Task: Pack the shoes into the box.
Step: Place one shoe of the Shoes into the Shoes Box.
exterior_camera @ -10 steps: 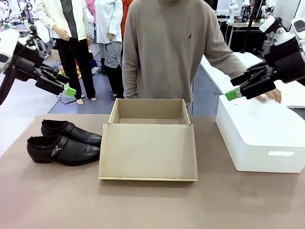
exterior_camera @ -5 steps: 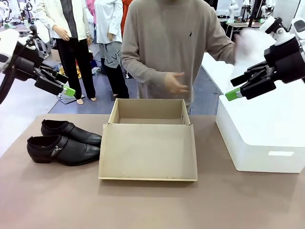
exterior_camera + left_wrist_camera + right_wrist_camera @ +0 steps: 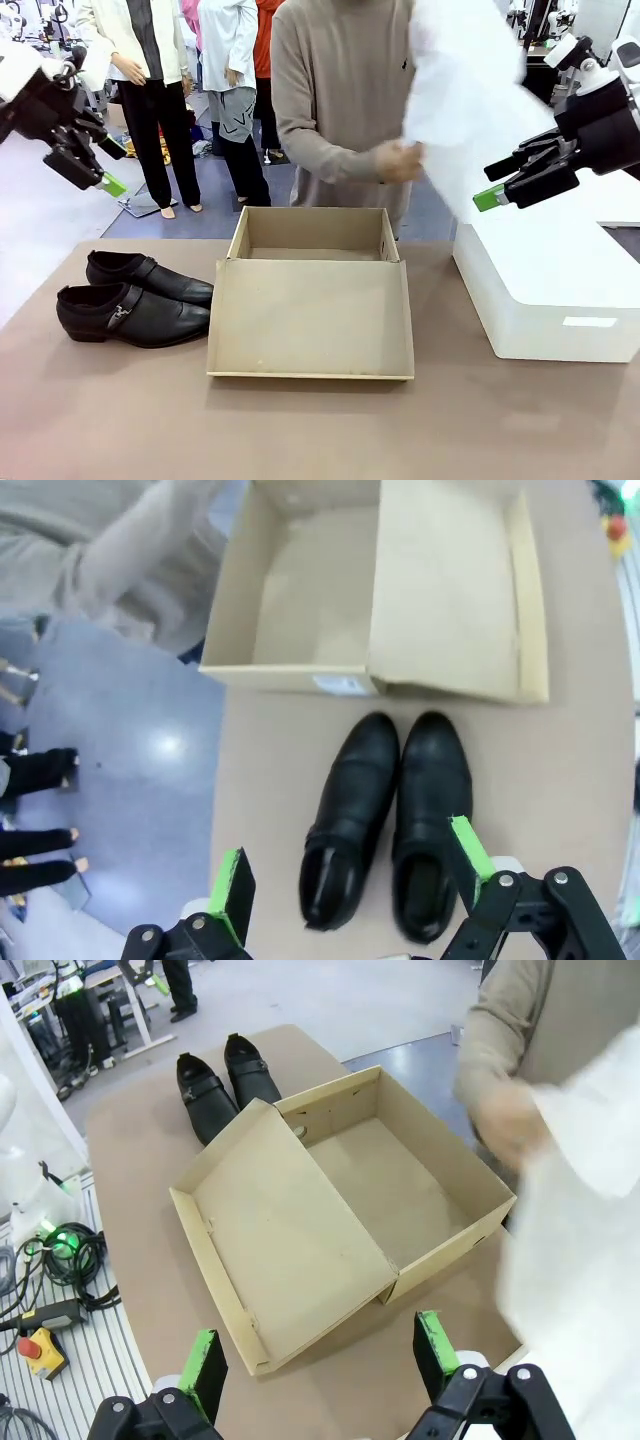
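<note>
The two black shoes point(image 3: 135, 300) lie side by side on the table's left, toes toward the box point(image 3: 312, 235). The box stands open in the middle, bare cardboard inside, with its lid point(image 3: 310, 320) folded flat toward me. My left gripper point(image 3: 110, 167) hangs open high above the left edge. In the left wrist view that gripper point(image 3: 350, 865) looks straight down on the shoes point(image 3: 385, 810), with the box point(image 3: 300, 590) beyond them. My right gripper point(image 3: 493, 182) hovers open at the right. The right wrist view shows its open gripper point(image 3: 318, 1352) high over the box point(image 3: 400, 1175) and the shoes point(image 3: 225, 1085).
A person at the far side holds up a sheet of white paper point(image 3: 465, 90) beside my right gripper, one hand point(image 3: 400, 160) on its edge. A large white box point(image 3: 550, 290) stands on the table's right. Bare table lies in front of the lid.
The person has lifted the white paper off the white box and swung it up toward the middle. My left gripper has moved up and left. The right arm has held still.
</note>
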You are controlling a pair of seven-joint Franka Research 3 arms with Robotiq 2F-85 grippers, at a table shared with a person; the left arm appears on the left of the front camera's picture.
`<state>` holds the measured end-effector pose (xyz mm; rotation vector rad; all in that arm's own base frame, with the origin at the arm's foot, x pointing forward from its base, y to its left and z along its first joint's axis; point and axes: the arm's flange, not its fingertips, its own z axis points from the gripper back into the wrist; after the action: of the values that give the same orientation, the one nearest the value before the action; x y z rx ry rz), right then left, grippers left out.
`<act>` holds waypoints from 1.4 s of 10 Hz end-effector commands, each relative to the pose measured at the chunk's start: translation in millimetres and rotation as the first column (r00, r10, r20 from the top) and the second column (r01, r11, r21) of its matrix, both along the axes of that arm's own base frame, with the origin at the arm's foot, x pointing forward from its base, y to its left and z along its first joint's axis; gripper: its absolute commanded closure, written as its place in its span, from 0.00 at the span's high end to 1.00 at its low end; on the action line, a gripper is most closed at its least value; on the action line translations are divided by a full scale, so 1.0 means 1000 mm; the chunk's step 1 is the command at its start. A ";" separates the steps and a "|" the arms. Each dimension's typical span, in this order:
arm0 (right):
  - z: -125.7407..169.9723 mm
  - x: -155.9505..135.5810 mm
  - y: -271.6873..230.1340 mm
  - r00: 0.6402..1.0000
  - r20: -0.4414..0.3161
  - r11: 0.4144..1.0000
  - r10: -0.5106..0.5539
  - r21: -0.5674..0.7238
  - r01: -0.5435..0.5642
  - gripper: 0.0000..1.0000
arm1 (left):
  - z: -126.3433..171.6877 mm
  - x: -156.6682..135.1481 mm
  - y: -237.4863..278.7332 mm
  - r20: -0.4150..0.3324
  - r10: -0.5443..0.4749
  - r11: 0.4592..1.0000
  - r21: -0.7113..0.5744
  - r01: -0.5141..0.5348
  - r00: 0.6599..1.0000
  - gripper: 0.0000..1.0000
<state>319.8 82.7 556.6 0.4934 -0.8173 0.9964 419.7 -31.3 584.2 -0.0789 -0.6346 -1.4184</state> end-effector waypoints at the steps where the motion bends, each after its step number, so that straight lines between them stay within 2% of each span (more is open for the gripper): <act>1: -0.001 0.004 0.000 1.000 0.017 1.000 0.025 0.013 -0.025 1.00 | 0.013 0.024 0.009 0.020 -0.096 0.984 0.155 0.092 0.995 1.00; 2: -0.001 0.004 0.000 1.000 0.017 1.000 0.025 0.013 -0.025 1.00 | 0.015 0.036 0.012 -0.016 -0.135 0.967 0.216 0.135 0.991 1.00; 4: -0.001 0.004 0.000 1.000 0.017 1.000 0.025 0.013 -0.025 1.00 | 0.013 0.052 0.014 -0.094 -0.149 0.931 0.321 0.172 0.984 1.00; 6: -0.001 0.004 0.000 1.000 0.017 1.000 0.025 0.013 -0.025 1.00 | 0.008 0.062 0.012 -0.128 -0.139 0.911 0.372 0.178 0.982 1.00; 7: -0.001 0.004 0.000 1.000 0.017 1.000 0.025 0.013 -0.025 1.00 | 0.004 0.053 0.013 -0.092 -0.132 0.941 0.302 0.154 0.987 1.00; 12: -0.001 0.004 0.000 1.000 0.017 1.000 0.025 0.013 -0.025 1.00 | 0.004 0.053 0.013 -0.092 -0.132 0.941 0.302 0.154 0.987 1.00; 14: -0.001 0.004 0.000 1.000 0.017 1.000 0.025 0.013 -0.025 1.00 | 0.002 0.070 0.011 -0.123 -0.107 0.941 0.307 0.141 0.987 1.00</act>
<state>320.3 83.2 555.7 0.4972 -0.8171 0.9946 480.0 -20.1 587.6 0.0769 -0.3232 -1.6280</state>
